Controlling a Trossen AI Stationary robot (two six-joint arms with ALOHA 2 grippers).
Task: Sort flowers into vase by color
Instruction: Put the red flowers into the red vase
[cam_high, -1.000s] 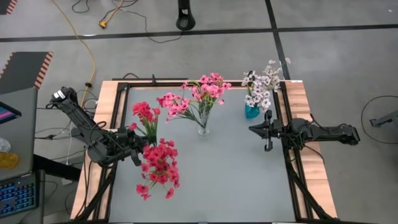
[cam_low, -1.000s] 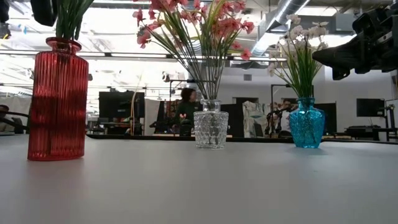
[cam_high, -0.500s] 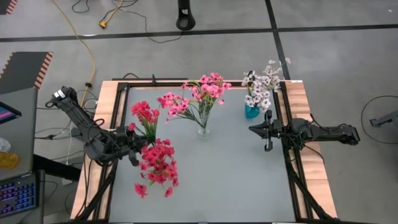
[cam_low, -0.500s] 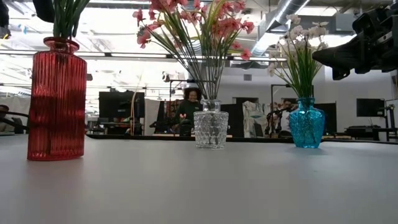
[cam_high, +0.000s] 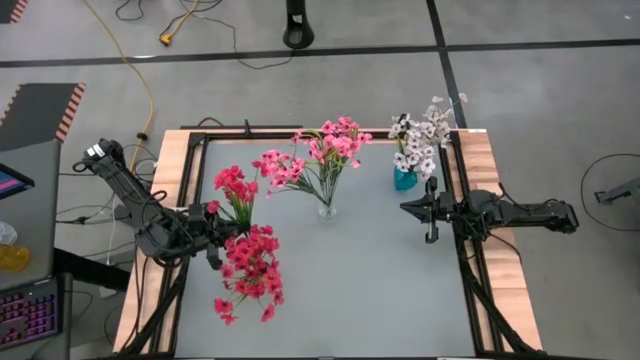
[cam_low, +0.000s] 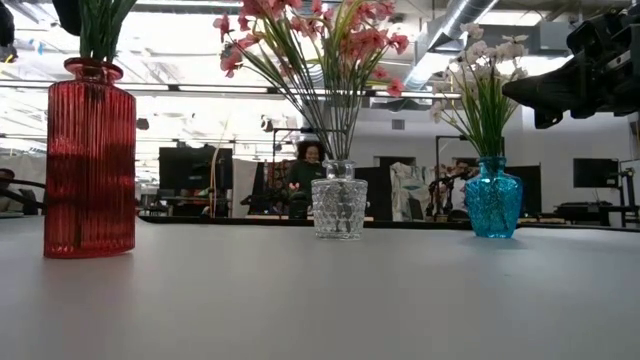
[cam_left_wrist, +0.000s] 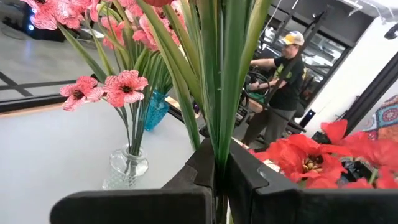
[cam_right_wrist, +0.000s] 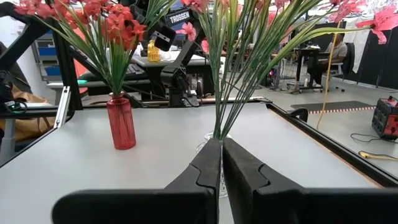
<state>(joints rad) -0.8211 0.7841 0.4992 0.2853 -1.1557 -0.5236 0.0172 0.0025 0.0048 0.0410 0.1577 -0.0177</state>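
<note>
Three vases stand on the grey table. A red ribbed vase (cam_low: 90, 160) holds red sprigs (cam_high: 232, 183). The clear vase (cam_low: 338, 200) holds pink sprigs (cam_high: 320, 150), and the blue vase (cam_low: 492, 198) holds white ones (cam_high: 418, 140). My left gripper (cam_high: 222, 244) hovers by the red vase, shut on a bunch of red sprigs (cam_high: 250, 275). Their blossoms spread toward the near edge. Green stems (cam_low: 100, 30) stick into the red vase's mouth; whether these are the held ones I cannot tell. My right gripper (cam_high: 406, 208) is shut and hovers near the blue vase, touching nothing. My left gripper pinches several green stems (cam_left_wrist: 219, 140) of the red sprigs between its two fingers (cam_left_wrist: 245, 180). The fingers come level from the table's left and lie across the stems. The red blossoms (cam_left_wrist: 305, 158) sit beside and past the fingers. The bunch is off the table top.
A black frame rail (cam_high: 200, 150) and wooden border run around the table. The near half of the table top (cam_high: 370, 290) is bare grey surface. Beyond the far edge, people (cam_low: 305, 175) stand among desks and monitors. Cables lie on the floor (cam_high: 150, 90).
The held bunch of red sprigs has swung slightly toward the table's near-left corner, with my left gripper staying shut on it. My right arm has kept still.
</note>
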